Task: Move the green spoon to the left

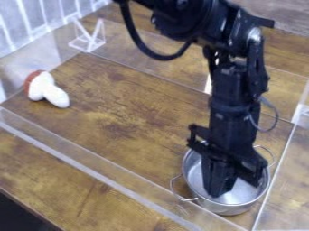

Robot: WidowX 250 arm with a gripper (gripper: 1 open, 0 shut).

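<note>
A brown wooden table (121,99) fills most of the view, with a pale slatted panel (22,25) at its upper left corner. Clear strips (90,170) border the wood, one of them running diagonally down to the near side of the pot (226,210). The pot is round and metallic, with thin wire handles (178,189) at its sides, and everything else can be placed from it.

The black arm (229,50) comes in from the top, above and beyond the pot, and reaches down to it. A dark cable (136,43) loops beside the arm, up and to the left of the pot. The gripper (218,187) points downward, its lower end inside the pot's opening, and its jaws are narrow, drawn together. Whether anything is pinched between them I cannot tell, as the dark parts hide the spot.

The green spoon cannot be made out, so its place relative to the pot is unclear.

Well apart from the pot, to the upper left, a red and white toy (49,90) lies on the table. Farther up, beyond the toy as seen from the pot, there is a small whitish frame (88,38)
</note>
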